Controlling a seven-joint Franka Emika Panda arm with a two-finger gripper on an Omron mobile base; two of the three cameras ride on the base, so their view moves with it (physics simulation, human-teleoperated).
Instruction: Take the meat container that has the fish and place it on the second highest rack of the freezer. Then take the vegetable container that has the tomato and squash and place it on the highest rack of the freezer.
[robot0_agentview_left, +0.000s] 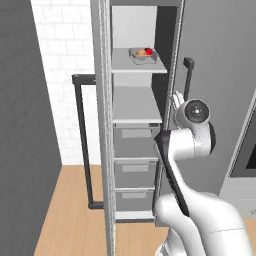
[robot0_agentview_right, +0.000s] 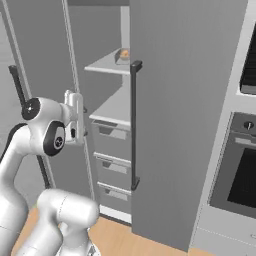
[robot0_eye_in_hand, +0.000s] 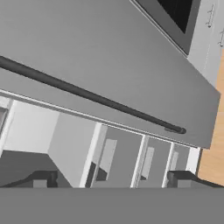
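Wide-open and empty, the claw (robot0_eye_in_hand: 109, 179) hovers before the freezer (robot0_agentview_left: 135, 145) drawers. At upper centre, the vegetable container (robot0_agentview_left: 143, 54) sits on the upper shelf, tomato and squash (robot0_agentview_left: 145, 51) inside: probably light, stiff, slippery; grip a rim edge, keep level.

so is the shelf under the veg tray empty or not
Empty: the second shelf shows bare grey in the left base view, while the vegetable container sits on the shelf above.
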